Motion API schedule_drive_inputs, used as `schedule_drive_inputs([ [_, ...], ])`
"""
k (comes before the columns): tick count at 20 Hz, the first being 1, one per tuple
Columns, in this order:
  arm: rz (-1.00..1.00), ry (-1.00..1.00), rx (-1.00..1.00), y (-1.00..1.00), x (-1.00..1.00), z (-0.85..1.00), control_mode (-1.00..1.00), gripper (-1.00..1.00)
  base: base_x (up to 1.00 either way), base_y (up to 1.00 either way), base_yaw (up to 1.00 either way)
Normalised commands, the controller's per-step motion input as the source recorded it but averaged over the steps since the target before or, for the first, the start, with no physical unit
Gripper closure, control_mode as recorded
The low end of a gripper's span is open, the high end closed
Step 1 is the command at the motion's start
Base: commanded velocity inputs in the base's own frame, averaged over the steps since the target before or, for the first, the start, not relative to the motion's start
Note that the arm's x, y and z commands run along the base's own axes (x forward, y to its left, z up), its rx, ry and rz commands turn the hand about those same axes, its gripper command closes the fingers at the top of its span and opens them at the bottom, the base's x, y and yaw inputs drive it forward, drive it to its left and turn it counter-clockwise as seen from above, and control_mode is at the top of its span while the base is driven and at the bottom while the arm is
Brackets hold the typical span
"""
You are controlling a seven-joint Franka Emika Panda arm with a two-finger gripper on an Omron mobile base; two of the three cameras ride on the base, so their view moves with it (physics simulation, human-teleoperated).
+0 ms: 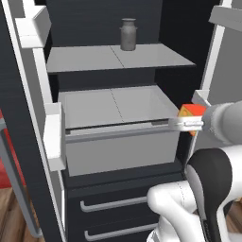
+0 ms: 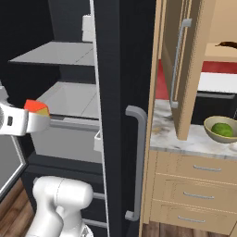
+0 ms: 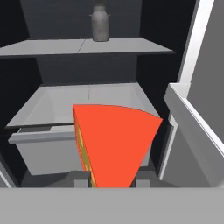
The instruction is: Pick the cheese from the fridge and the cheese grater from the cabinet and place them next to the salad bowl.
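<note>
left base view: behind arm, to its left; faces forward and down into open fridge [image 1: 118, 94]; close, shelves and drawers in front.
right base view: behind arm, to its right; faces forward and down; fridge door edge at centre, cabinet [image 2: 183, 69] and desk [image 2: 185, 139] with salad bowl [image 2: 221, 128] to right.
hand view: on the hand, looks along tool [image 3: 111, 181] into fridge; very near cheese [image 3: 116, 144].
shared: fridge shelves in all three; grey jar [image 1: 128, 34] in left base and hand views.

We see the arm bent at the elbow, forearm level, reaching forward at mid height. The end effector [image 1: 188, 124] is clamped on the cheese [image 3: 114, 140], fingers pointing ahead.
</note>
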Motion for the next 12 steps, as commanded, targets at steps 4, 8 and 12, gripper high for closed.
schedule_drive_inputs([
  [4, 0.0, 0.0, 0.0, 0.0, -0.06, -0.01, 1.0, 1.0, -0.28, 0.0, 0.0],
  [8, 0.0, 0.0, 0.0, 0.0, 0.0, 0.0, 1.0, 1.0, -0.47, 0.01, 0.0],
  [12, 0.0, 0.0, 0.0, 0.0, 0.0, 0.0, 1.0, 1.0, -0.55, 0.09, 0.0],
])
